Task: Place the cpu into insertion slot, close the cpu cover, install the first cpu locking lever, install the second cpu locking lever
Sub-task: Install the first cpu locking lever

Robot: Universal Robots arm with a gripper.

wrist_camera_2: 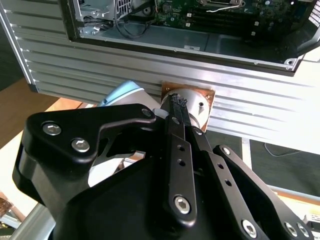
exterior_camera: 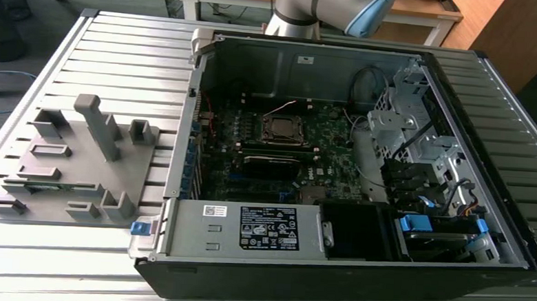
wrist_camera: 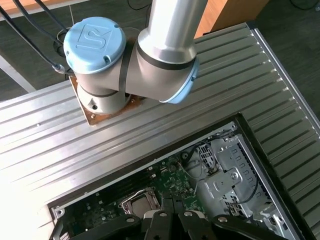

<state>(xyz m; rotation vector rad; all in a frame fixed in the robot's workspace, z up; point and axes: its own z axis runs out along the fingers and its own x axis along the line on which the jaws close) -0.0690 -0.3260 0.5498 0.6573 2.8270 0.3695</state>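
The insertion slot (exterior_camera: 283,129) is a dark square socket with a metal rim on the green board inside the open computer case (exterior_camera: 181,229). A thin silvery frame, the cpu cover (exterior_camera: 283,119), lies around it, and a thin wire lever (exterior_camera: 280,109) stands up at its far side. The first wrist view looks down on the same slot (wrist_camera: 141,202). I cannot pick out the cpu. In the second wrist view my gripper (wrist_camera_2: 177,100) is shut with nothing visible between its tips. It hangs high in front of the arm's base, well above the slot.
A grey fixture (exterior_camera: 75,161) with posts and pockets lies on the ribbed aluminium table (exterior_camera: 99,52) at the exterior view's left. The arm's base (wrist_camera: 100,100) stands behind the case. Drive cages (exterior_camera: 408,123), cables and a power supply (exterior_camera: 246,228) crowd the case around the board.
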